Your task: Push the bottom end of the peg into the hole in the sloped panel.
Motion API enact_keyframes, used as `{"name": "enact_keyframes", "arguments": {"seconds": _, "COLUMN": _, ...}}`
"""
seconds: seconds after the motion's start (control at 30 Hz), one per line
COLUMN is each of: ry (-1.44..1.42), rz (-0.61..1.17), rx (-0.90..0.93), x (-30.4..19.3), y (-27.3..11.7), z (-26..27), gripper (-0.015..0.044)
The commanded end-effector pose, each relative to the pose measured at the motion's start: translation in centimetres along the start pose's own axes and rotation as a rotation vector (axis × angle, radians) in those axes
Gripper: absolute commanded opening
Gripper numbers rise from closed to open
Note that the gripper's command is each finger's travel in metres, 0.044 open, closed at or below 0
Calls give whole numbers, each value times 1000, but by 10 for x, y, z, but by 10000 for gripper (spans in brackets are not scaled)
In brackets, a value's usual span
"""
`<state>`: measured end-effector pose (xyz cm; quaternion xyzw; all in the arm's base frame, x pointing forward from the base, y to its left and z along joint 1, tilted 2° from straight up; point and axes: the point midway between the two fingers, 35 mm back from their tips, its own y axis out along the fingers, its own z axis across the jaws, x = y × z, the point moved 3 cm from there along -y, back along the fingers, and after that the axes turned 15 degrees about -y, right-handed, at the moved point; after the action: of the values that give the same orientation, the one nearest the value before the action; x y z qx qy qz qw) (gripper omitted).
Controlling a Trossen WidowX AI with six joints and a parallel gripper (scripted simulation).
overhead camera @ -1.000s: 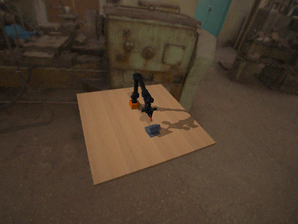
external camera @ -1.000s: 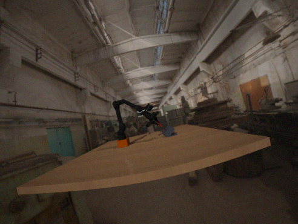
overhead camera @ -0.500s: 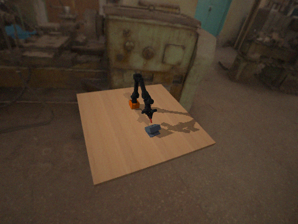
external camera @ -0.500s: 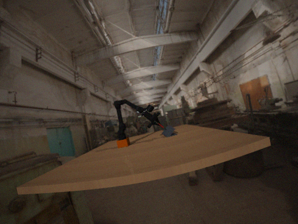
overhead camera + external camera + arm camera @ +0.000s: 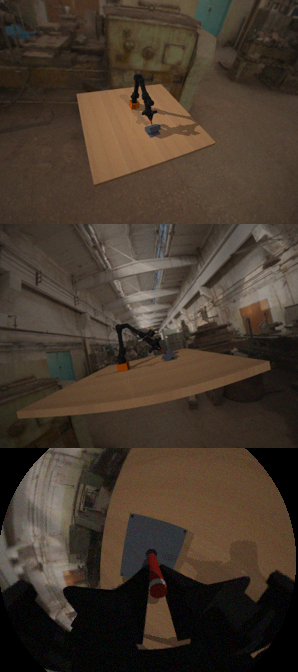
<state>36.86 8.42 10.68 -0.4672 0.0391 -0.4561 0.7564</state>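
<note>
The gripper (image 5: 157, 585) is clamped on the red peg (image 5: 154, 575), its two black fingers pressed to either side of the shaft. The peg sticks out past the fingertips and points down toward the blue sloped panel (image 5: 153, 546); from the wrist view its far tip lies over the panel's face, where the hole shows as a dark opening around it, though whether the tip has entered it cannot be told. In the top view the gripper (image 5: 149, 115) hangs just above the panel (image 5: 152, 129), with the peg (image 5: 151, 121) a short red streak between them, slanted toward the panel's upper face. From the side the peg (image 5: 162, 350) slopes down and away from the gripper (image 5: 157, 346) to meet the panel (image 5: 169, 355). The black arm (image 5: 142, 92) reaches toward the panel from its orange base (image 5: 134, 104), which sits well behind the panel on the wooden table (image 5: 115, 142). The panel's shadow and the arm's fall across the table to the right in the top view
</note>
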Motion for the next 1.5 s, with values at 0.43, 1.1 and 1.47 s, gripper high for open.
{"name": "enact_keyframes", "arguments": {"seconds": 0.43, "ry": 0, "rz": 0, "rx": 0, "x": 0, "y": 8, "z": 0, "gripper": 0}}
{"name": "enact_keyframes", "arguments": {"seconds": 1.1, "ry": 0, "rz": 0, "rx": 0, "x": -1, "y": 14, "z": 1, "gripper": 0}}
{"name": "enact_keyframes", "arguments": {"seconds": 1.47, "ry": 0, "rz": 0, "rx": 0, "x": -1, "y": 18, "z": 0, "gripper": 0}}
